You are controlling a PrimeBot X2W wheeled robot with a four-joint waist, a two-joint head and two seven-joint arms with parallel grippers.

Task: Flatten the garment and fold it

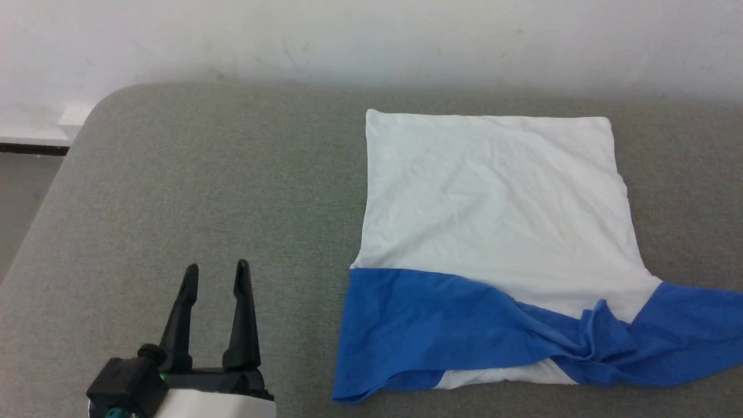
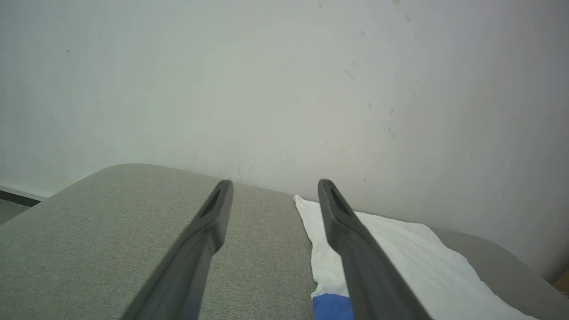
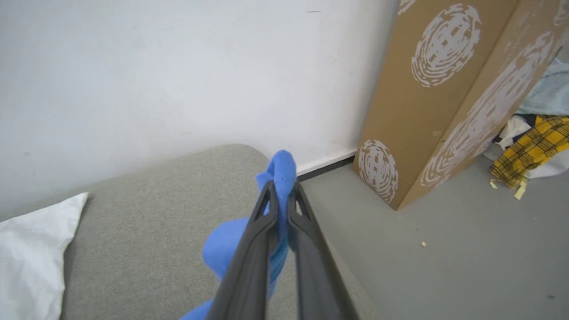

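The garment (image 1: 493,197) lies on the grey padded table (image 1: 203,186), white body toward the wall, blue part (image 1: 418,325) toward me. One blue sleeve (image 1: 691,331) stretches off the head view's right edge, bunched and twisted near the body. My right gripper (image 3: 282,189) is shut on that blue sleeve (image 3: 280,169), holding it up above the table's right end. My left gripper (image 1: 216,270) stands open and holds nothing, left of the garment. In the left wrist view the left gripper (image 2: 275,184) points over the table toward the wall, the garment's white edge (image 2: 400,249) lying right of it.
A white wall (image 1: 371,40) runs close behind the table. The table's left corner (image 1: 98,110) is rounded, with floor beyond. To the table's right are grey floor (image 3: 444,249), a tall cardboard box (image 3: 444,98) and a pile of clothes (image 3: 533,142).
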